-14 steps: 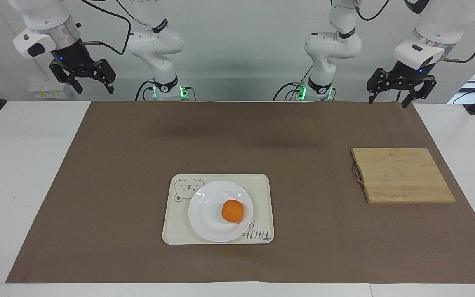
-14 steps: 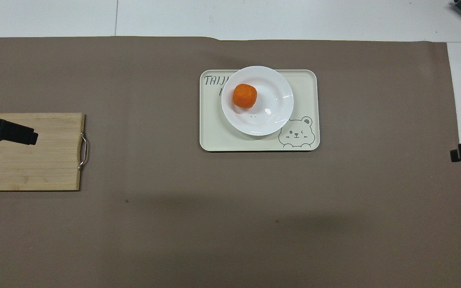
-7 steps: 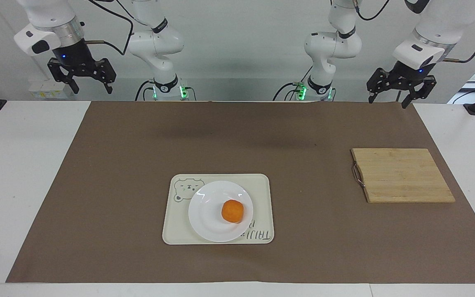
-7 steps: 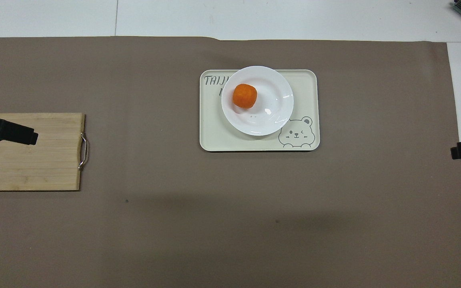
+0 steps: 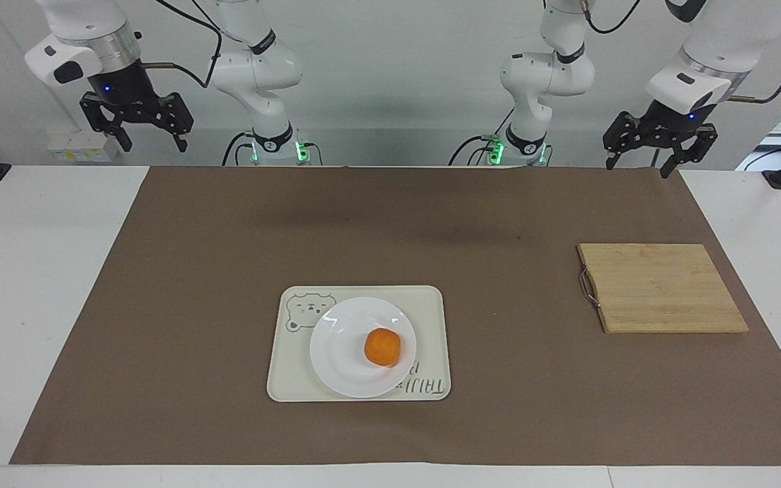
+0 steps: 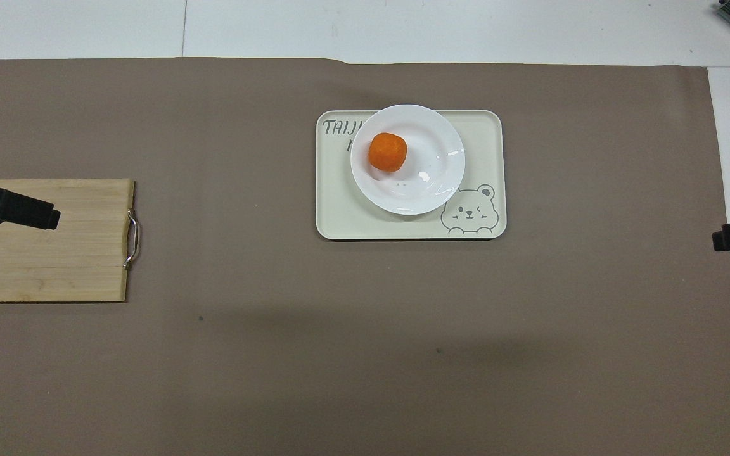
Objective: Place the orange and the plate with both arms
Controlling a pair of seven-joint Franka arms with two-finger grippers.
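One orange [image 5: 382,346], one plate [image 5: 346,356], one tray [image 5: 431,308], one cutting board [image 5: 662,288] and one brown mat [image 5: 228,271] lie on the white worktop [image 5: 31,285], with two arms above it. The orange is round, so it has no long axis and points no particular way; it sits on the white plate, off the plate's middle toward the left arm's end of the worktop and toward the rim farther from the robots. The plate is round too and lies flat on the cream tray, covering part of the lettering at the tray's edge farther from the robots, while the bear drawing shows at the corner nearer to the robots on the right arm's side. The tray's long axis runs from one arm's end of the worktop to the other. The bamboo cutting board lies flat toward the left arm's end, well apart from the tray, its metal handle [image 5: 588,287] on the short edge that faces the tray. The left gripper [image 5: 638,165] hangs in the air over the cutting board, jaws spread apart and empty. The right gripper [image 5: 152,142] is raised above its own end of the worktop, jaws likewise spread and holding nothing.
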